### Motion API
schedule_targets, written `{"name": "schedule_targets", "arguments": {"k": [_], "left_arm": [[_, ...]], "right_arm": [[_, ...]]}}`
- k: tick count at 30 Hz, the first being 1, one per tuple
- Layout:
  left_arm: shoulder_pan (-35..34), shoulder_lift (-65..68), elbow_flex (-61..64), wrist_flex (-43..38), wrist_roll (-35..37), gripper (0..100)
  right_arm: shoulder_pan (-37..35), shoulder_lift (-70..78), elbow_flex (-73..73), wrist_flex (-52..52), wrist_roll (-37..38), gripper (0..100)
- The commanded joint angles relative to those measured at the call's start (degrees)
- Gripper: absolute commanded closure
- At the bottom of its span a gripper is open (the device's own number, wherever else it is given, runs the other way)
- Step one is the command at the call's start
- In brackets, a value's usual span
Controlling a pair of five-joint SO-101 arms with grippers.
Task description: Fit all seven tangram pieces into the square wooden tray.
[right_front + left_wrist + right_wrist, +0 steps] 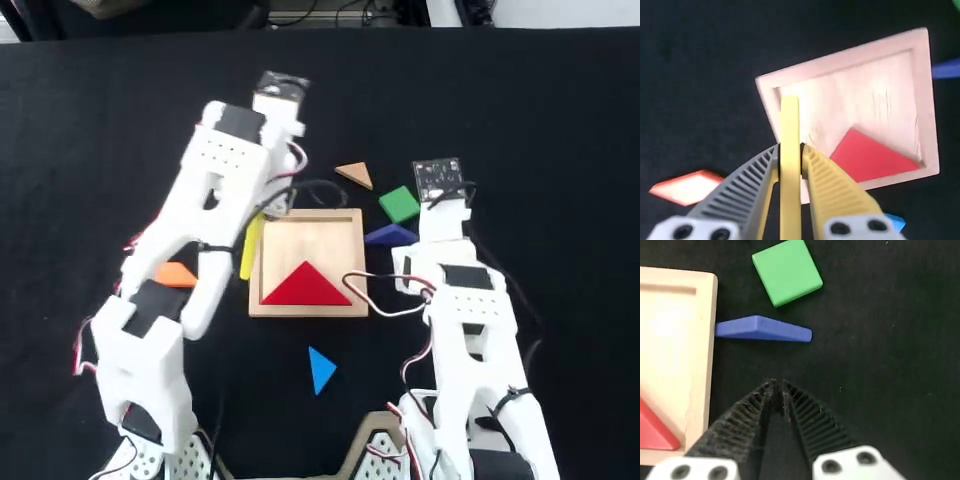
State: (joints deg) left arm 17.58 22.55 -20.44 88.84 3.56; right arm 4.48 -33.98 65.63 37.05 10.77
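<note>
The square wooden tray (pixel 305 310) (pixel 840 55) (pixel 705 340) lies mid-table with a red triangle (pixel 303 285) (pixel 870 157) flat inside, against its near side. My left gripper (pixel 790 150) is shut on a yellow piece (pixel 250 245) (pixel 789 120), held on edge at the tray's left rim. My right gripper (pixel 775 387) is shut with nothing in it. It hovers just right of the tray and points at a dark blue triangle (pixel 390 235) (pixel 762 329), with a green square (pixel 399 203) (pixel 786 272) beyond it.
An orange piece (pixel 175 275) (pixel 687 187) lies left of the tray under the left arm. A light blue triangle (pixel 320 370) sits in front of the tray. A tan triangle (pixel 355 175) lies behind it. The black tabletop is bare further out.
</note>
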Motion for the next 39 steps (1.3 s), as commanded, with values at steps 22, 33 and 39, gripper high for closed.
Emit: {"name": "schedule_targets", "arguments": {"k": [22,33,39], "left_arm": [[-1.5,9.0,-1.5,-5.5,18.7,94],[-1.9,9.0,3.8,-8.8,18.4,94],[-2.2,9.0,5.9,-10.5,18.3,94]], "right_arm": [[0.6,-2.2,0.2,-2.9,-0.1,98.6],[0.5,-2.2,0.2,-2.8,0.0,98.6],[0.5,-2.2,0.2,-2.8,0.0,98.6]]}}
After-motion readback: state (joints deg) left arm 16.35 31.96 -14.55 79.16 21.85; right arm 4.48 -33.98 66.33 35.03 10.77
